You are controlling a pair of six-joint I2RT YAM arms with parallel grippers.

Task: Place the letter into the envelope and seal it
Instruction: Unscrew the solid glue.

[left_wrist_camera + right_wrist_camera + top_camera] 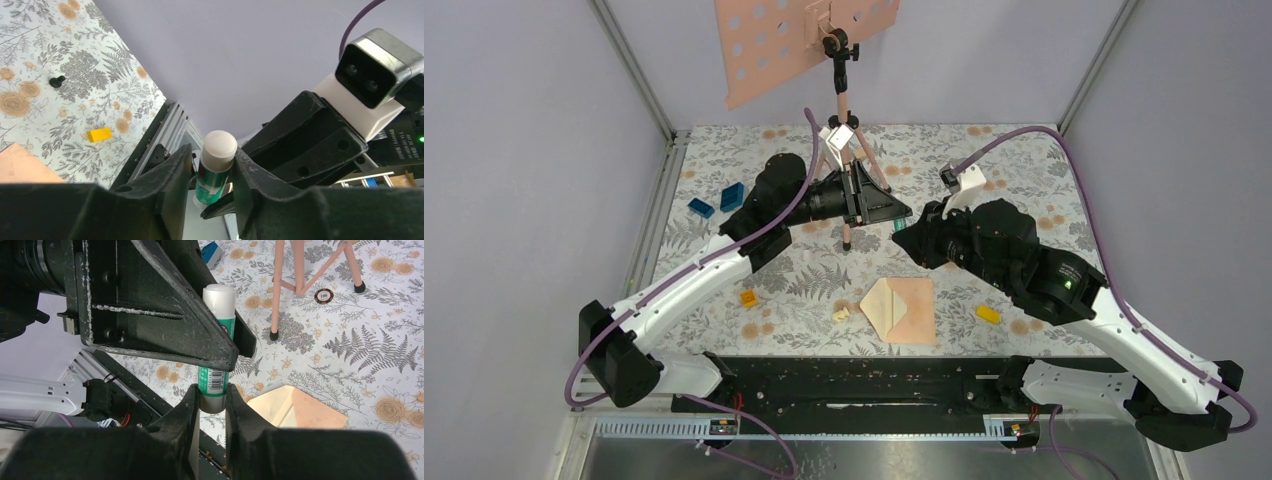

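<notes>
Glue stick (pixel 213 380), green tube with white cap, raised beyond the peach-pink paper envelope (pixel 902 308).
I see left gripper (pixel 212 156) closing around it and right gripper (pixel 212 392) clamped on it.

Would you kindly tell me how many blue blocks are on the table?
2. One blue block lies near the table's left edge; the other blue block sits just right of it, beside the left arm. Others may be hidden beneath the arms.
</notes>
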